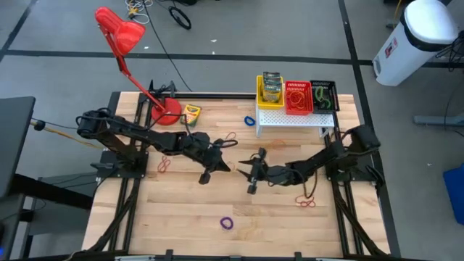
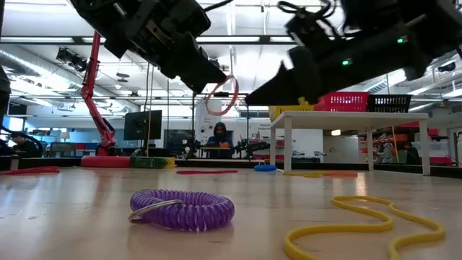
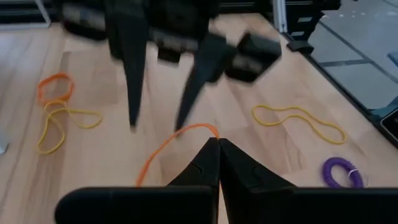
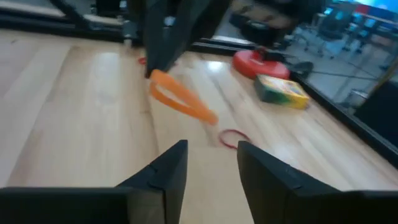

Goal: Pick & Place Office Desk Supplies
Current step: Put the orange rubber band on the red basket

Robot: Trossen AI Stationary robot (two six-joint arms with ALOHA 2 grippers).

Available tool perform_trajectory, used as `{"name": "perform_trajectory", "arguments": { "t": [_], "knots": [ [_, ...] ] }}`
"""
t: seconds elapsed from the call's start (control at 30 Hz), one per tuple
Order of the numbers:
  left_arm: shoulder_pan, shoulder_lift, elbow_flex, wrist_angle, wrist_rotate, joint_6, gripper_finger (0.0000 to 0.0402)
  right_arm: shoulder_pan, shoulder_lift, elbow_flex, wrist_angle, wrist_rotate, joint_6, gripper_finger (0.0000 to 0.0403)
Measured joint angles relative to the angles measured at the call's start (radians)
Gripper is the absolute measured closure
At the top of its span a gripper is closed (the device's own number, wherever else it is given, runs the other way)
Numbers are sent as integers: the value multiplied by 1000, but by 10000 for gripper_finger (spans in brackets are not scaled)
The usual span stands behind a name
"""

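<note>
Purple coil band [image 2: 182, 209] & yellow loop [image 2: 361, 224] nr front, baskets [image 1: 298, 98] on shelf [image 1: 293, 118]

An orange rubber-band loop [image 4: 181, 98] hangs above the table's middle, pinched in the left gripper [image 3: 217, 144]. A purple coiled band [image 2: 182, 209] lies near the front edge. Yellow [image 1: 270, 90], red [image 1: 297, 98] and black [image 1: 324, 96] mesh baskets stand side by side on the white shelf [image 1: 290, 118], and a crayon box [image 1: 191, 114] lies beside the lamp base.
</note>
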Motion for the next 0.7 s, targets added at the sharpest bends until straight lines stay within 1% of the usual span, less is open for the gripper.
{"name": "perform_trajectory", "arguments": {
  "t": [0.1,0.2,0.3,0.4,0.47,0.53,0.57,0.7],
  "knots": [
    [-10,0,0,2,-15,2,397,-3,65,60,2,-17,-37,250],
    [-10,0,0,0,-18,-3,397,-3,112,109,13,17,-57,253],
    [-13,0,0,1,-21,-2,397,-3,131,138,15,47,-64,265],
    [-15,0,0,1,-18,2,397,-2,138,146,15,54,-86,297],
    [-15,0,0,1,-28,-2,395,-1,138,146,16,58,-87,333],
    [-15,-4,0,0,-76,-11,388,-1,138,146,15,74,-88,378],
    [-15,-13,0,-9,-97,-11,380,-1,138,146,15,76,-88,390],
    [-12,-66,0,-57,-164,-6,334,-1,138,146,14,80,-75,394]
  ]
}}
